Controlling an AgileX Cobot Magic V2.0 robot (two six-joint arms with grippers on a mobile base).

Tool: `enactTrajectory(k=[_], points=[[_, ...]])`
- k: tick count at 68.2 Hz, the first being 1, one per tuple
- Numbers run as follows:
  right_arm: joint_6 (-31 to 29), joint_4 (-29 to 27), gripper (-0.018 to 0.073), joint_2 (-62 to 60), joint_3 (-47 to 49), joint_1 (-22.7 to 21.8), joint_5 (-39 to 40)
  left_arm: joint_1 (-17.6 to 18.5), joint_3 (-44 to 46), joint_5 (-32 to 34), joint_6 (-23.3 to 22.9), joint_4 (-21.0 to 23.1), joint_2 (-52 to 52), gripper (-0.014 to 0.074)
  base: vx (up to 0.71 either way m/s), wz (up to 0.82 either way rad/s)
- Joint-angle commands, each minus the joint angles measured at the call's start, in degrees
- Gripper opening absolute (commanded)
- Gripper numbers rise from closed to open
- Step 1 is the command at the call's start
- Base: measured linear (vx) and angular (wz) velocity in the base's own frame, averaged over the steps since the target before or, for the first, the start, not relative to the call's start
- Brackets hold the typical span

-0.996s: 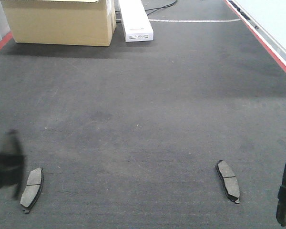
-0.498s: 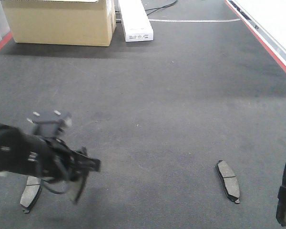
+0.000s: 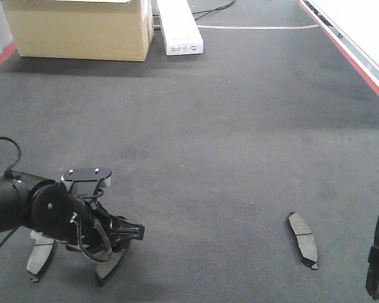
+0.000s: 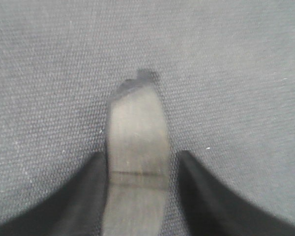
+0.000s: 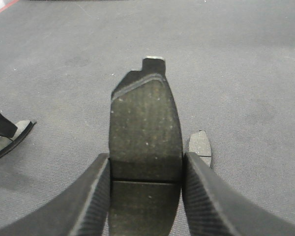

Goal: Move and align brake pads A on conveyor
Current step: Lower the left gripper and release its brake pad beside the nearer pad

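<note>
Dark grey textured conveyor belt (image 3: 227, 145) fills the frame. Within the last second, the black left gripper (image 3: 114, 243) has been swung in at lower left, opened around a flat grey brake pad (image 4: 136, 147), beside another (image 3: 41, 252). The right gripper (image 5: 145, 196) grips a pad (image 5: 145, 132). No containers are involved.

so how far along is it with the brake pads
Three pads already lie on the conveyor: two near left, one near right. The left gripper is open around the third pad on the belt; the right gripper holds the fourth. Placing and aligning the fourth remains.
</note>
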State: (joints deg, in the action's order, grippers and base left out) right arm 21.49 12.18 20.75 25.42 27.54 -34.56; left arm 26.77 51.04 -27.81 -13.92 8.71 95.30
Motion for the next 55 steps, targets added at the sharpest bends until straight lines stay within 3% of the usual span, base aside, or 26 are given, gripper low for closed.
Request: enactTrajectory(k=[1,20,42,55], points=[[-0.44,1.24,-0.0004,0.30,1.83,-0.07,5.24,0.55,3.12,0.19,-0.58,0.50,-2.93,0.0491,0.00,0.00],[-0.44,1.24,-0.0004,0.30,1.83,-0.07,5.24,0.66,4.43,-3.09,0.99,-1.65,-16.00,0.0457,0.00,0.00],[-0.44,1.24,-0.0004,0.30,1.83,-0.07,5.24,0.66,4.38,-15.47,1.05,-7.52,-40.34,0.0383,0.00,0.00],[-0.44,1.24,-0.0004,0.30,1.83,-0.07,5.24,0.66,0.15,-15.42,1.10,-9.05,-56.86,0.0376,0.00,0.00]])
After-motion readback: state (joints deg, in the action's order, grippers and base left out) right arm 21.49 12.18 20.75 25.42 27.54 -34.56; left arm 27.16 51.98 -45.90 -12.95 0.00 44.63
